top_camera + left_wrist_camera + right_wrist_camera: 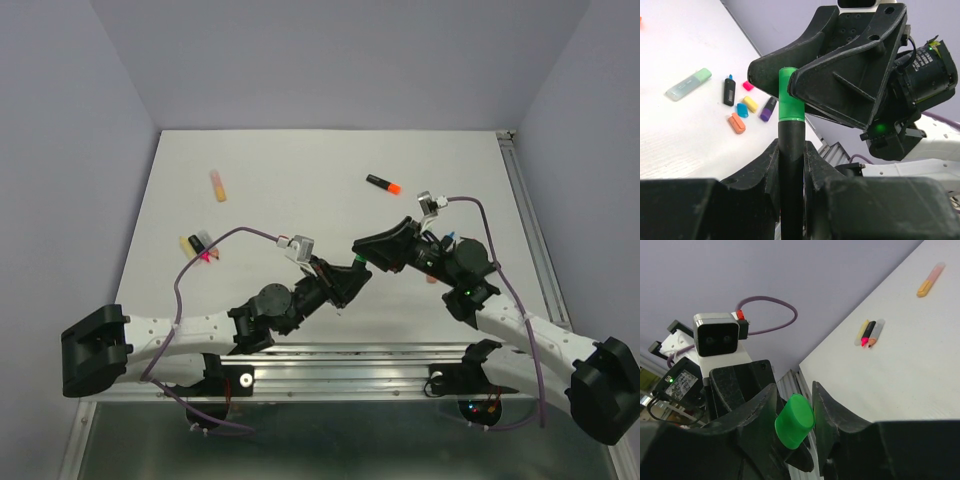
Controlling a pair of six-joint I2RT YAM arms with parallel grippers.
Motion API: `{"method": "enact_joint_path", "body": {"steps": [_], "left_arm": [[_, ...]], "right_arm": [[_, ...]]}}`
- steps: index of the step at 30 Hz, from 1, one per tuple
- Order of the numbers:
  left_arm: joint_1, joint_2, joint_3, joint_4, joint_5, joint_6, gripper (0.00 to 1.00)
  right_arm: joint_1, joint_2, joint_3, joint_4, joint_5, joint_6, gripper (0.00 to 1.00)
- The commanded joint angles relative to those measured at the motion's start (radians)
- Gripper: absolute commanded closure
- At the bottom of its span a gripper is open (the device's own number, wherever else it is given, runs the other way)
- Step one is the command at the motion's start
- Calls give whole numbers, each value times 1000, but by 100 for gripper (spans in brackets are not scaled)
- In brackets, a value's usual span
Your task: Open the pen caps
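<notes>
The left gripper (791,159) is clamping a black highlighter (791,142) level above the table; the right gripper (795,399) is pinching its green cap (795,421); a crooked pull is risking a jammed cap or a slipping barrel. Pale lilac walls (350,60) are enclosing a white table (300,170); an orange cap (395,188) is waiting farther out.

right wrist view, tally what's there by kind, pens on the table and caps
black-barrelled pen on the table: 1
pale pens on the table: 3
green cap, up off the table: 1
total: 5
</notes>
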Motion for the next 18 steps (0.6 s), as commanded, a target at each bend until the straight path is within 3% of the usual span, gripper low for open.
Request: {"method": "enact_joint_path", "body": {"steps": [1,11,15,16,18], "left_arm": [[4,-9,32,92,-66,-22,100],[4,14,37,132,-76,-23,100],[4,17,31,155,-68,-16,100],[2,15,31,155,-62,-11,100],[2,20,32,160,-27,10,100]], "right_arm": [[15,-6,-16,139,20,65,61],[27,36,-11,201,-3,126,66],[29,33,-7,196,5,131,88],[29,31,-7,193,12,135,99],[29,19,6,160,32,137,99]]}}
